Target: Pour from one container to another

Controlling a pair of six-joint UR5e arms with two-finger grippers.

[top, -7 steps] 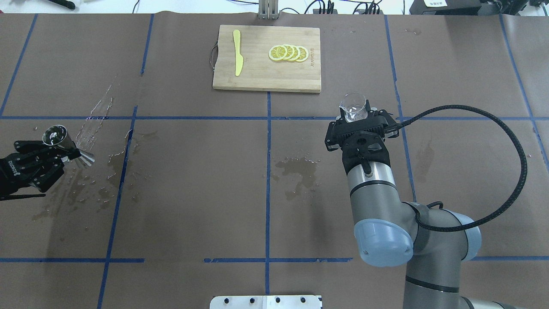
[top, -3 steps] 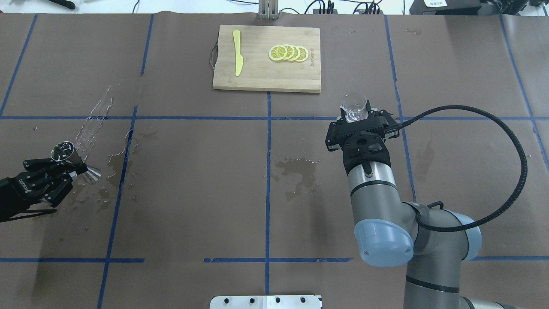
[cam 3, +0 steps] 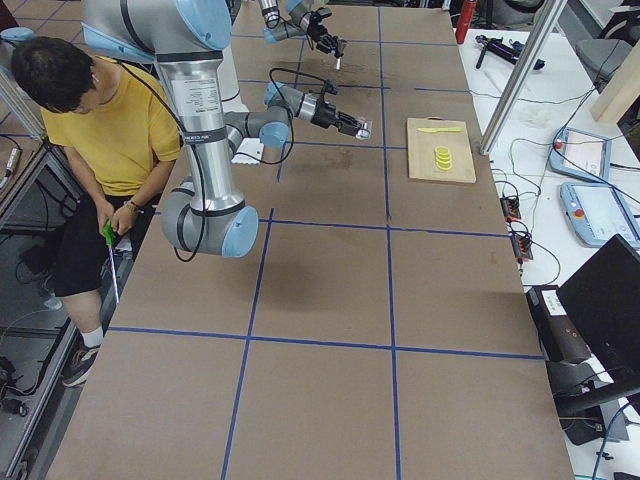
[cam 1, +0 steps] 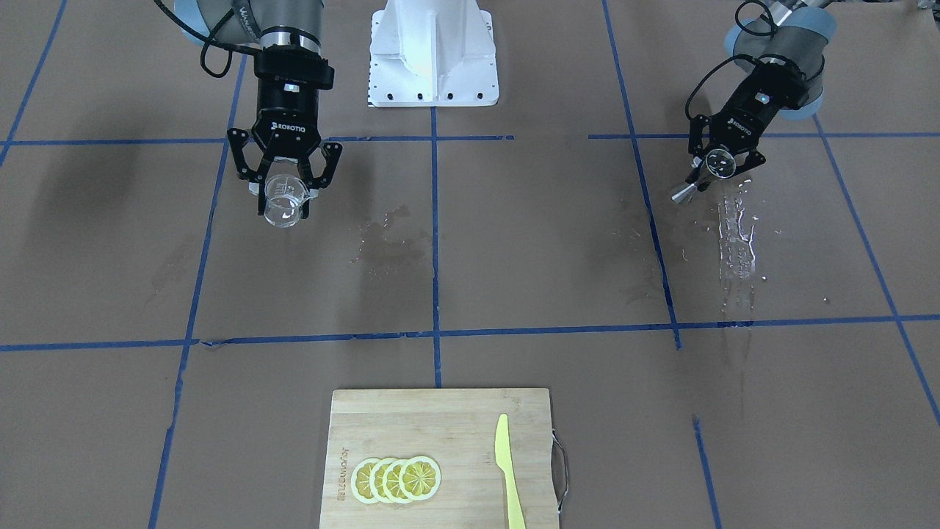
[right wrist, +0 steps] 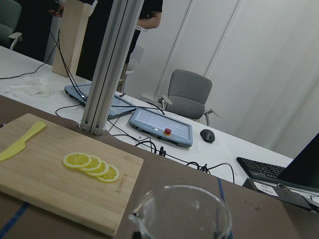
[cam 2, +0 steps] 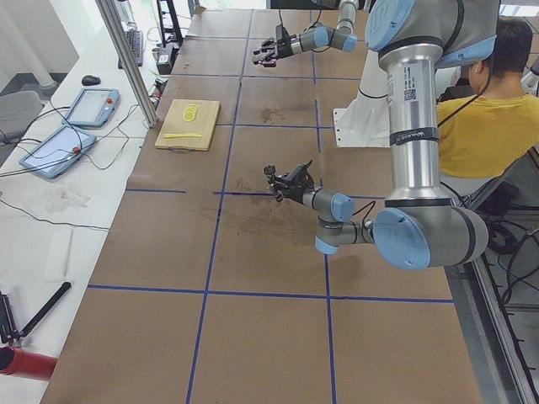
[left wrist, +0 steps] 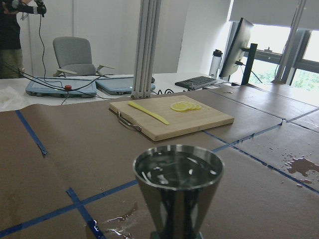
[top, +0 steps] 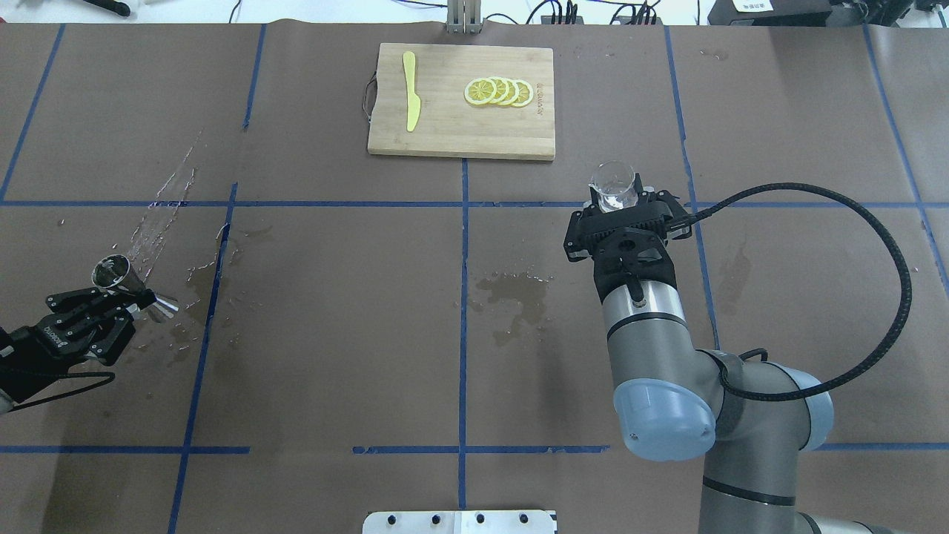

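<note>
Two grippers are holding vessels above brown paper (top: 334,334): we are seeing the left gripper (top: 138,295) clamping a shiny hourglass steel jigger (top: 118,276), the right gripper (top: 617,205) clasping a round clear glass cup (top: 612,184).

jigger (left wrist: 178,184): polished steel, mirror-glossy, smooth. glass cup (cam 1: 282,207): clear glass, smooth. left gripper (cam 1: 714,164) and right gripper (cam 1: 285,189): matt black. table cover (top: 334,356): matt brown paper, with glossy wet streaks (top: 159,215) on the left. grid lines (top: 463,259): blue tape. cutting board (top: 460,130), far centre: pale wood, visible grain, metal handle loop. knife (top: 411,93): smooth yellow plastic. right arm (top: 645,319): satin silver metal, blue-grey plastic caps. cable (top: 901,282): black braided sleeve.
</note>
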